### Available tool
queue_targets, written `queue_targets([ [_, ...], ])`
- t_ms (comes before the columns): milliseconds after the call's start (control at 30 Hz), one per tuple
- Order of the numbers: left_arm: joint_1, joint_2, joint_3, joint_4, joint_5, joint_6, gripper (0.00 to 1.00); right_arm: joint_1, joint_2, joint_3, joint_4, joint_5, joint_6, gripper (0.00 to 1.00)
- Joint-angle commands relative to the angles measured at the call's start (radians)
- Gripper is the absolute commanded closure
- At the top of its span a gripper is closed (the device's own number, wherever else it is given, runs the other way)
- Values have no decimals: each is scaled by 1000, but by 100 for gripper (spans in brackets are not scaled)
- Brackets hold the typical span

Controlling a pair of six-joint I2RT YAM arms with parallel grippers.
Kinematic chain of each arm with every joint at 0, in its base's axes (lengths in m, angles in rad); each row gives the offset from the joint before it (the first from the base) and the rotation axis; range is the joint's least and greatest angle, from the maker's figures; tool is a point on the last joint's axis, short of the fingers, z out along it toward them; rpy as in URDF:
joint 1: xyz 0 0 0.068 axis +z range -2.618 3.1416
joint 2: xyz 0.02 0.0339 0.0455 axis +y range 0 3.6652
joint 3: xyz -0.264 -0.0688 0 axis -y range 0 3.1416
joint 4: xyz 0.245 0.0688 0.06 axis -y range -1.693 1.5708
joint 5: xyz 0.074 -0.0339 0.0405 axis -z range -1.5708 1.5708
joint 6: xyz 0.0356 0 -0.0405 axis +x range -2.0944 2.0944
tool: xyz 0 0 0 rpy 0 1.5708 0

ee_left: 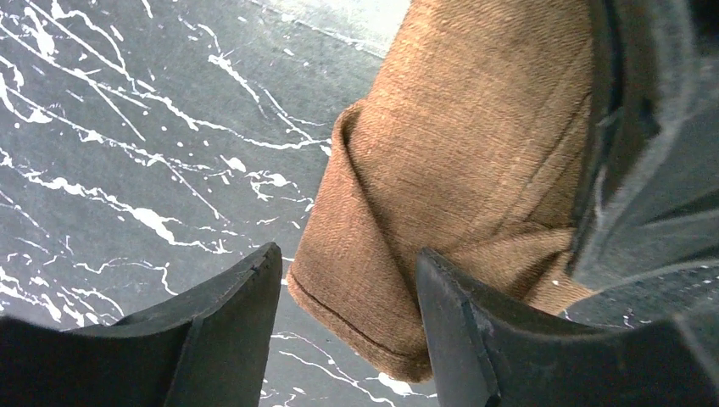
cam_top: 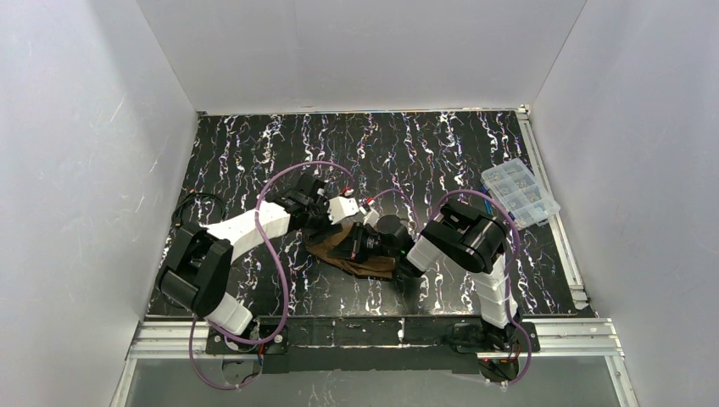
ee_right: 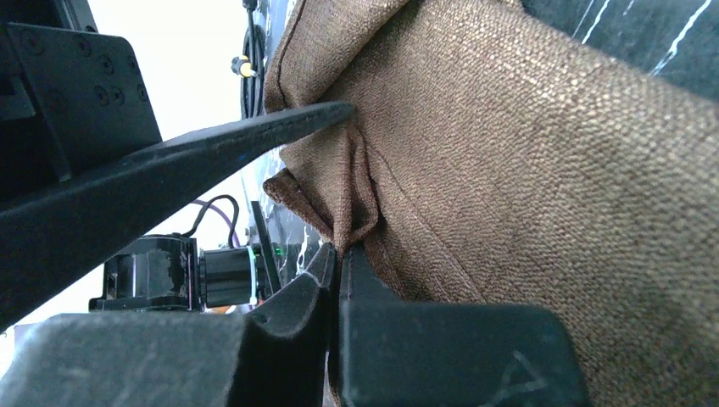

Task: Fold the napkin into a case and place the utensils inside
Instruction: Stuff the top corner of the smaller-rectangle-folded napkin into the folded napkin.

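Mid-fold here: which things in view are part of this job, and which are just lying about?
Job: napkin, pinched by right gripper; left gripper, jaws open astride its folded end.
Lying about: clear compartment box at the table right edge.

The napkin point(cam_top: 335, 250), brown woven cloth with a stitched hem, is folded into overlapping layers and laid bunched on the table point(cam_top: 407, 144); 1 fold is pinched by the right tool point(ee_right: 337, 254)

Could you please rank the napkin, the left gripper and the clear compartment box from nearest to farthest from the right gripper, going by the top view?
1. the napkin: pinched in the right gripper, mid-table.
2. the left gripper: open, close by at the napkin's left end.
3. the clear compartment box: far right, near the table's edge.
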Motion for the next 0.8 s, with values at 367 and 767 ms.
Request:
queue_targets([
  [367,-9,-5,77,-79,38,-33,61,-25,-50,49,-134,-32,51,99],
  [767,-9,11,56,-87,67,-17,73,-25,-48,77,-214,-38,47,99],
])
